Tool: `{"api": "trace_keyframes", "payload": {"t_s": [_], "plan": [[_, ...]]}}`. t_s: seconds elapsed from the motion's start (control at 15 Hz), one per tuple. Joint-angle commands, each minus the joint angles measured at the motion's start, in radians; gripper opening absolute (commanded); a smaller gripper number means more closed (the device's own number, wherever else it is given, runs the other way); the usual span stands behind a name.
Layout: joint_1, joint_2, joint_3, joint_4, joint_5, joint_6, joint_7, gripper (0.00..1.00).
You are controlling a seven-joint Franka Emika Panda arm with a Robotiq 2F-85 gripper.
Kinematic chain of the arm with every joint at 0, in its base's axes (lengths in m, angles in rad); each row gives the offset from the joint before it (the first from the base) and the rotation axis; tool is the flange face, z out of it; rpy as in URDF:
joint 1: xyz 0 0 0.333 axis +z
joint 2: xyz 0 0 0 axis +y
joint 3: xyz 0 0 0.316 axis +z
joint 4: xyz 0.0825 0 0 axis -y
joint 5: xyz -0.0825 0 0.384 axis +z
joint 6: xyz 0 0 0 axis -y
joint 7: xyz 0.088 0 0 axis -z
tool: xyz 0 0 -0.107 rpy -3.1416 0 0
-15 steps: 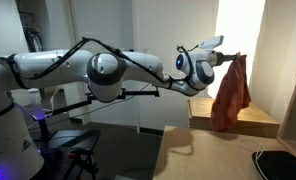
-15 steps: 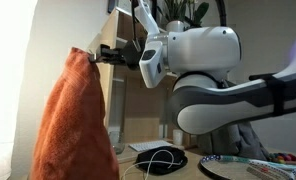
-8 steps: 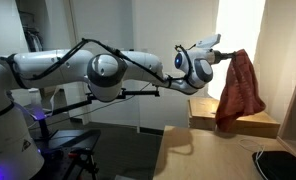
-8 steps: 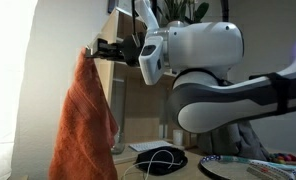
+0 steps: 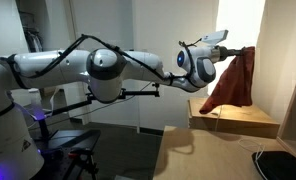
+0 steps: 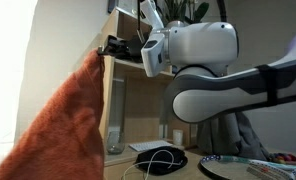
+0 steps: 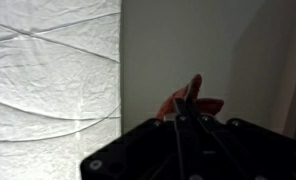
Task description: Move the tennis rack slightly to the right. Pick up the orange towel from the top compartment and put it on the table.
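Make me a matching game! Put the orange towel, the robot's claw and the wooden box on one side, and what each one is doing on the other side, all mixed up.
Things:
1. soft rust-orange towel
2. black robot claw
3. pale wooden box

What it is doing:
a. standing at the far end of the light tan wooden table
b. dangling in the air
c. pinched shut on cloth

Pairs: 1-b, 2-c, 3-a

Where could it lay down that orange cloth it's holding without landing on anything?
The table looks bare between its near edge and the pale wooden box. The gripper holds the orange towel up in the air. It is crowded at the black pad corner and around the coiled cable under the arm.
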Motion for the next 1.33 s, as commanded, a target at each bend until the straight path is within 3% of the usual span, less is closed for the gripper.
{"api": "trace_keyframes", "payload": {"t_s": [0.0,0.4,0.53,0.67,1.27], "plan": [[0.004,0.000,-0.083,-0.044,0.116,0.008,0.000,0.02],[0.018,0.007,-0.214,-0.105,0.283,0.008,0.000,0.02],[0.050,0.008,-0.303,-0.165,0.373,0.008,0.000,0.02],[0.130,0.012,-0.431,-0.312,0.488,0.015,0.000,0.02],[0.242,0.016,-0.445,-0.447,0.530,0.015,0.001,0.02]]}}
